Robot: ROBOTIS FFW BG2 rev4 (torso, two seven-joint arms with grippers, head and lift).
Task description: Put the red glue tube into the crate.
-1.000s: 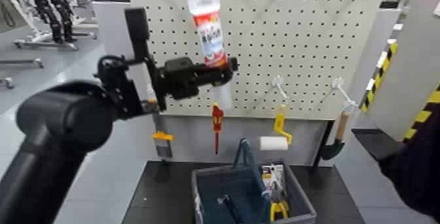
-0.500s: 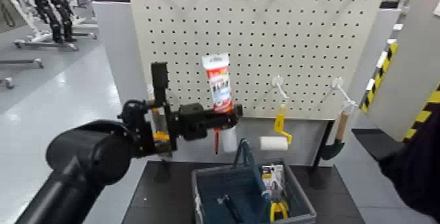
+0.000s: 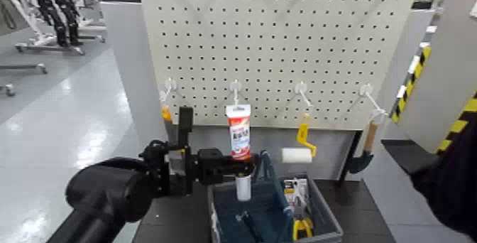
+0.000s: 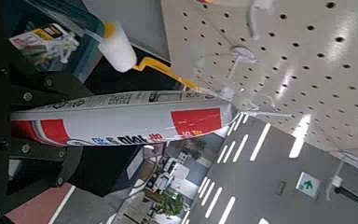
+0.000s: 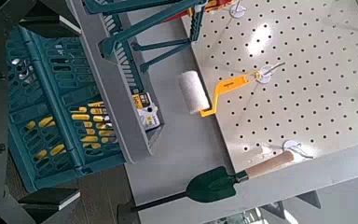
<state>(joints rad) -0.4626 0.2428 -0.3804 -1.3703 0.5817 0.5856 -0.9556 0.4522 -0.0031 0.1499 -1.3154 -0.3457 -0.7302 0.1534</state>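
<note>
Red-and-white glue tube (image 3: 239, 136), grey crate (image 3: 214, 207)

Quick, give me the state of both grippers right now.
Left gripper: closed on the red glue tube, held upright over the crate.
Right gripper: open.

Red glue tube (image 4: 121, 119) clamped in the jaws — pegboard (image 4: 298, 56) behind

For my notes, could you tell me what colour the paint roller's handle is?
Yellow; the paint roller shows best in the right wrist view.
</note>
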